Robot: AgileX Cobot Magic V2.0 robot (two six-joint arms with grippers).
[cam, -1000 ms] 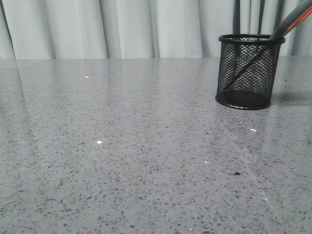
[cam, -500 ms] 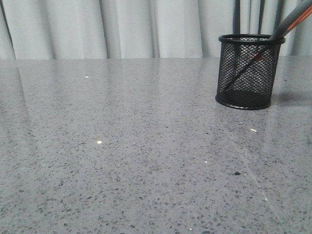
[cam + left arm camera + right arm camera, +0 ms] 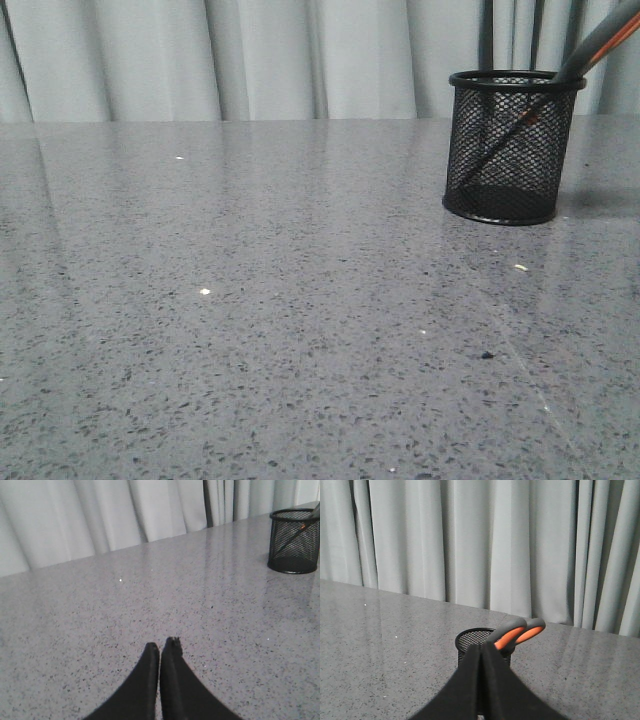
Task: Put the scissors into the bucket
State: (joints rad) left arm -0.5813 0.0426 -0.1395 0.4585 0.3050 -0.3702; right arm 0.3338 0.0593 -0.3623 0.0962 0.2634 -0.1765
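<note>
The black wire-mesh bucket [image 3: 510,146] stands upright at the far right of the grey table. The scissors [image 3: 597,46] lean inside it, blades down, with the grey and orange handles sticking out over the rim to the right. The bucket [image 3: 294,541] also shows far off in the left wrist view. My left gripper [image 3: 162,647] is shut and empty over bare table. My right gripper [image 3: 481,649] is shut and empty, in front of the bucket [image 3: 472,639]; the scissors' orange-lined handles [image 3: 515,632] rise just beyond its tips, apart from them. Neither gripper shows in the front view.
A speckled grey table [image 3: 250,300] spreads across the front view. Pale curtains [image 3: 250,55] hang behind its far edge. A small dark speck [image 3: 486,355] and a pale crumb [image 3: 519,267] lie on the table near the bucket.
</note>
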